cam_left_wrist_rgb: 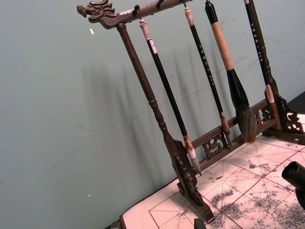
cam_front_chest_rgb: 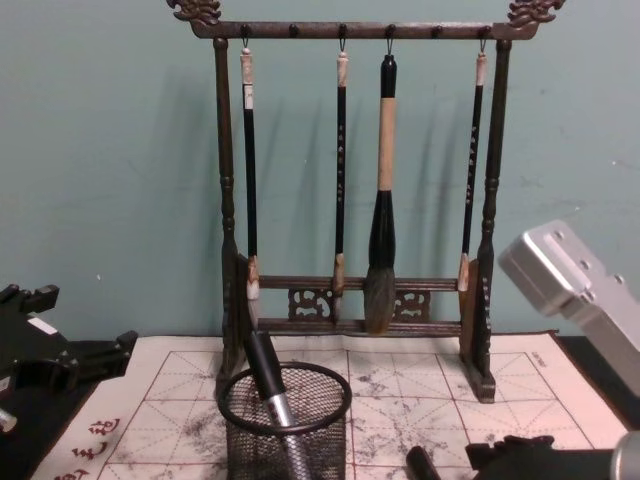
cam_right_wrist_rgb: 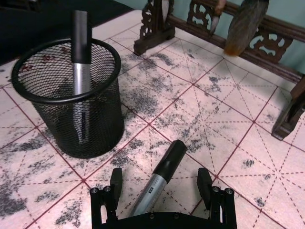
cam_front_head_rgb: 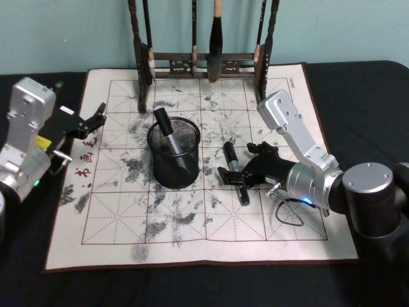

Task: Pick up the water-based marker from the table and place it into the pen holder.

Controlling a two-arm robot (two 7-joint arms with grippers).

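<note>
A plain, matte blue-green wall [cam_front_chest_rgb: 100, 170] ran behind everything, flecked with a few small pale specks. Before it stood a tall brown wooden rack [cam_front_chest_rgb: 225, 180] with carved dragon-head ends. Four calligraphy brushes [cam_front_chest_rgb: 384, 150] hung from it, throwing soft shadows on the paint.

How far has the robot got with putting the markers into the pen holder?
Done: one marker already stands in the pen holder. In hand: the right gripper is open, its fingers either side of a second marker lying on the mat, not yet gripped. To do: close, lift, drop it in the holder. The left gripper sits at the mat's left edge.
</note>
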